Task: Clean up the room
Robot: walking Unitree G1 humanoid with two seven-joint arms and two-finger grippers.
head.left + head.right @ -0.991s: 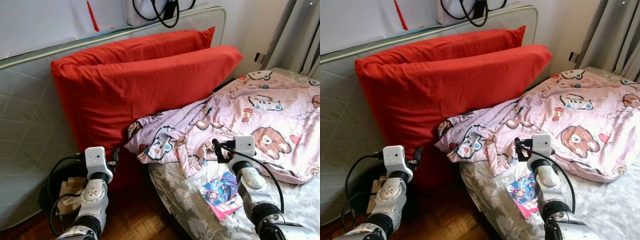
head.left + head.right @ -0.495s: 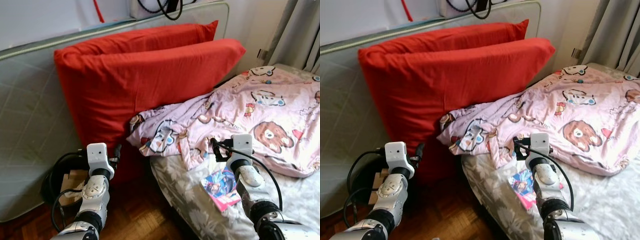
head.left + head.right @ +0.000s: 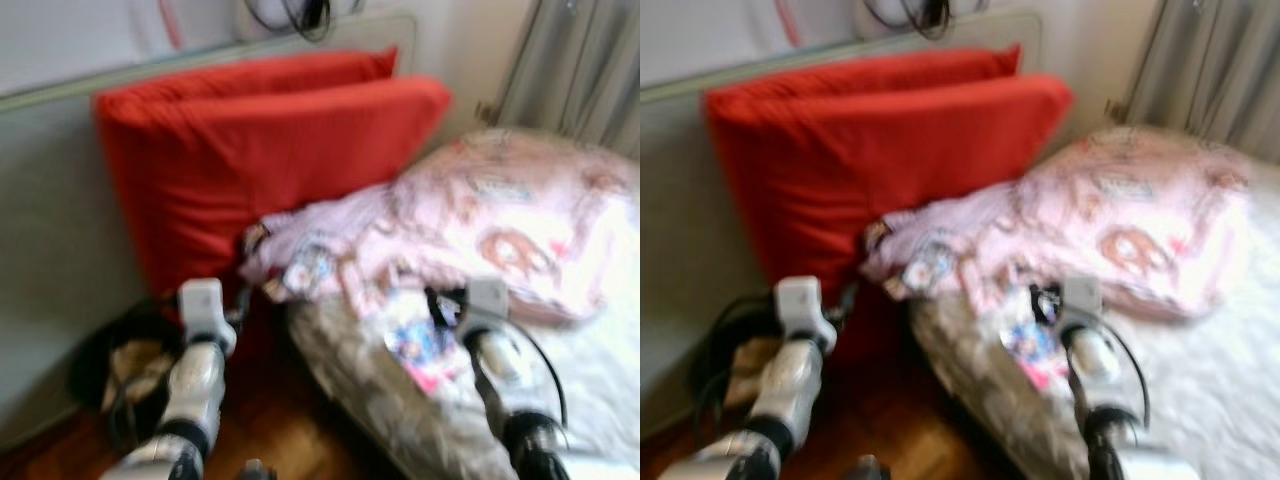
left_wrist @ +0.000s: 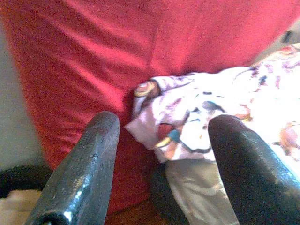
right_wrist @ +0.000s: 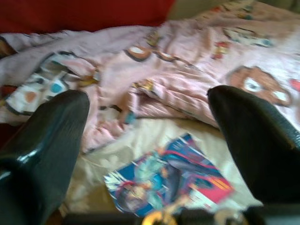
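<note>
We see the bed [image 3: 590,420] running along the right, its pale flowered sheet bare at the near edge, and a grey mattress [image 3: 50,210] leaning upright against the wall on the left. In front of that mattress stands 1 big red cushion [image 3: 270,160], folded double and upright. A pink cartoon-print blanket [image 3: 470,230] lies rumpled across the bed, its near corner spilling off the edge and resting against the cushion. On the sheet just below the blanket's hem lies a colourful comic book [image 5: 168,180], flat and a little skewed. On the wooden floor [image 3: 300,440] beside the cushion sits a black bin with cardboard in it. The head views are smeared throughout. The left gripper [image 4: 164,168] is raised before the cushion, its 2 fingers spread wide and holding nothing, the blanket's corner showing between them. The right gripper [image 5: 150,154] hangs over the bed edge, fingers likewise wide apart and empty, with the comic book framed between them and untouched.
</note>
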